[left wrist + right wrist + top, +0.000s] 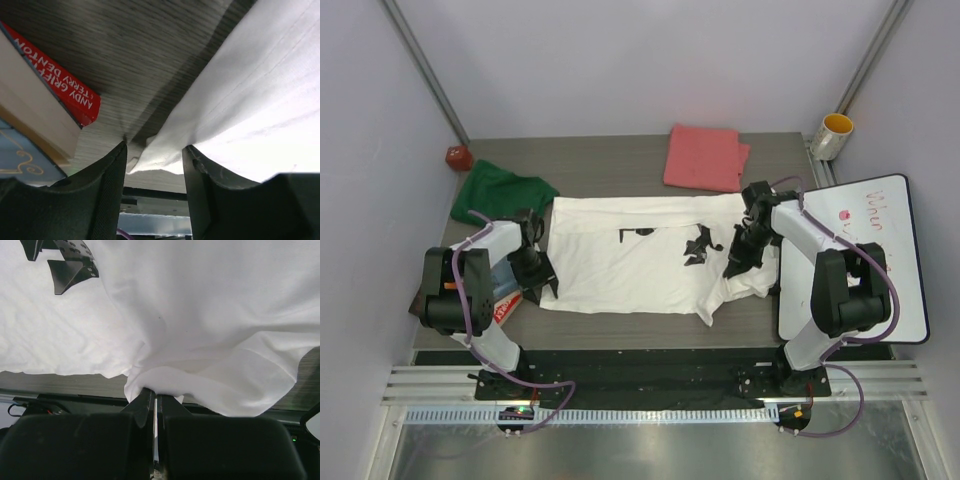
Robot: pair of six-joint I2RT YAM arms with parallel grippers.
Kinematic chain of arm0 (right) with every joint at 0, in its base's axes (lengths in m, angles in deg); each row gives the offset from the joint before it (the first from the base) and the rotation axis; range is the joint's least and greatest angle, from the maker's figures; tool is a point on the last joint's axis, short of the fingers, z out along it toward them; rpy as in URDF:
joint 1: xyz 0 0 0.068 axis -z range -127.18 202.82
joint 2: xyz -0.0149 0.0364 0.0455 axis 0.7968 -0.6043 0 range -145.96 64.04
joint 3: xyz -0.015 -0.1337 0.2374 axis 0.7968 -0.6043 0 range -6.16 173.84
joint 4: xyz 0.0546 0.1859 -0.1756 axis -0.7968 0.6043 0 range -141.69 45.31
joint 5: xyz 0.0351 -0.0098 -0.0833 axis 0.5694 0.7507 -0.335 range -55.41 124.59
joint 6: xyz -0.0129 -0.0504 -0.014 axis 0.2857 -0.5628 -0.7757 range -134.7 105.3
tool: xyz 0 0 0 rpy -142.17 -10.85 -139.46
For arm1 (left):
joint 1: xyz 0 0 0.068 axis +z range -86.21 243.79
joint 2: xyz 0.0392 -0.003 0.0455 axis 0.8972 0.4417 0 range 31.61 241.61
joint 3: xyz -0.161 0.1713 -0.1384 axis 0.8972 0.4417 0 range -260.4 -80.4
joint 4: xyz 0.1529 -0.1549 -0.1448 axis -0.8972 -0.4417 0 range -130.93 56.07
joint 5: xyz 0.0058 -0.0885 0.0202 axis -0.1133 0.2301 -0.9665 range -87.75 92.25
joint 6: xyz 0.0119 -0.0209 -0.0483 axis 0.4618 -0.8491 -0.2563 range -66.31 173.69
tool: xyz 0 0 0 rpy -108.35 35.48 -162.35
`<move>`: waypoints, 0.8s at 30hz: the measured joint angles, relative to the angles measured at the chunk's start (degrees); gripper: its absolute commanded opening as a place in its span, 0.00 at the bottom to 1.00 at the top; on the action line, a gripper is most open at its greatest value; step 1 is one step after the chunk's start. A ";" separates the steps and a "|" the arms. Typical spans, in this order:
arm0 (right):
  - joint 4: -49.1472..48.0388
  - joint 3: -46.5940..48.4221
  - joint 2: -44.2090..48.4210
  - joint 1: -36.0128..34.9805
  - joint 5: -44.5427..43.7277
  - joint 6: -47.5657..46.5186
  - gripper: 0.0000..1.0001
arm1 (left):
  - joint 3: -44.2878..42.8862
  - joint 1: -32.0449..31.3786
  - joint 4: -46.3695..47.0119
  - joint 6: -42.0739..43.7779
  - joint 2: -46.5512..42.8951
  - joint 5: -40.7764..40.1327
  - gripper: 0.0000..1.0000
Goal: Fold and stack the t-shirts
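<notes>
Now — right gripper (156, 399) pinches white t-shirt (620, 270).

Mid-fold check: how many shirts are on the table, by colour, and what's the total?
white shirt: 1
green shirt: 1
pink shirt: 1
Total: 3
</notes>
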 measured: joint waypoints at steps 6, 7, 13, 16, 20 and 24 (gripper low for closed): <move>0.79 1.14 0.00 0.11 0.13 -0.02 0.01 | 1.11 0.02 1.42 -0.48 0.00 1.09 0.25; 0.87 1.36 0.00 0.17 0.13 -0.04 0.01 | 1.07 0.02 1.44 -0.42 -0.02 1.11 0.24; 1.14 3.34 0.00 0.85 0.13 -0.33 0.01 | -0.79 0.02 0.92 -0.42 -0.02 1.20 0.09; 1.18 4.44 0.00 2.29 0.13 -0.61 0.01 | -3.82 0.02 0.11 -0.26 -0.15 1.29 0.00; 1.25 6.14 -0.02 5.84 0.07 -0.98 0.01 | -9.01 0.02 -0.50 -0.17 -0.26 1.97 0.00; 1.40 9.11 -0.92 8.85 -0.04 -1.22 0.01 | -13.07 0.02 -0.37 -0.22 -0.22 3.15 0.00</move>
